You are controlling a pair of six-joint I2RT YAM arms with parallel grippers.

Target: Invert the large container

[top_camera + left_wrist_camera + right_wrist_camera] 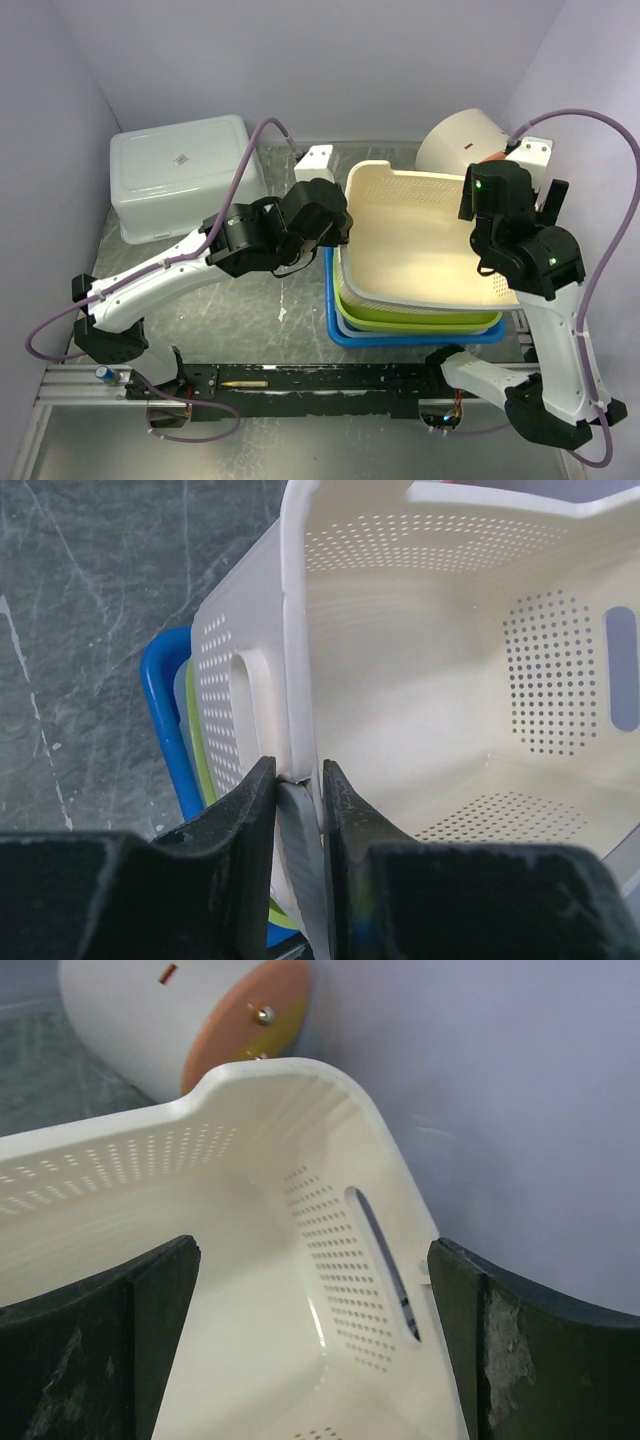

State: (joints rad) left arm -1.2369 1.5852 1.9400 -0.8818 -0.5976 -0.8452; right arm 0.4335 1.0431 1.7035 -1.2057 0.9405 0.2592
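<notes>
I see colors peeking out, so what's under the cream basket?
A green basket sits right under the cream basket, and a blue basket under that, all nested. Only their rims show; their insides are covered.

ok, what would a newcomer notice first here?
The cream perforated plastic basket, tilted atop a green plastic basket and a blue plastic basket at centre right. The left tool is shut on its left rim; the right tool hangs open over its right end. A white rectangular plastic tub sits back left.
</notes>
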